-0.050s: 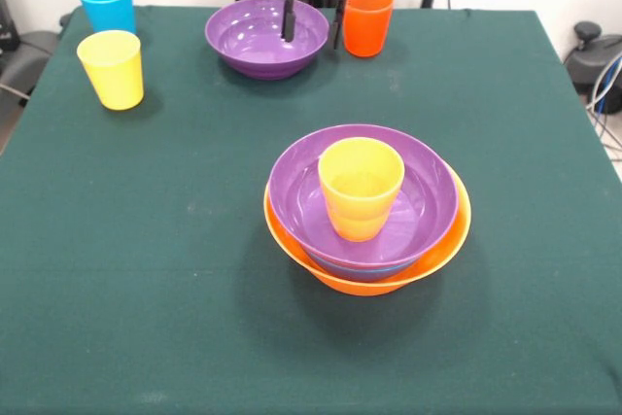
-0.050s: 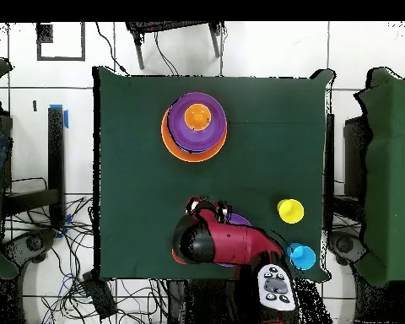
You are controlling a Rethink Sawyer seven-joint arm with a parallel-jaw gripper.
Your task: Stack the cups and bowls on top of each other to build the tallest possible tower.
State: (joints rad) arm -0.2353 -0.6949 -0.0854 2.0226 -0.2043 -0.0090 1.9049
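The tower stands mid-table: a large orange bowl [image 1: 442, 245] holds a wide purple bowl [image 1: 296, 187], with a thin blue rim showing between them. A yellow-orange cup [image 1: 361, 187] stands upright in the purple bowl. In the overhead view the tower [image 2: 176, 139] shows the same cup [image 2: 197, 116] on top. At the far edge my gripper [image 1: 313, 26] is open and hovers above the table, in front of a second purple bowl [image 1: 248, 41]. One finger is in the air, outside that bowl. The other is also in the air, in front of the bowl and a red-orange cup [image 1: 368, 21].
A light blue cup [image 1: 107, 4] and a yellow cup [image 1: 111, 68] stand upright at the far left of the green cloth. In the overhead view the yellow cup [image 2: 290, 211] and blue cup [image 2: 301, 256] sit right of the red arm [image 2: 227, 245], which hides most of the second purple bowl.
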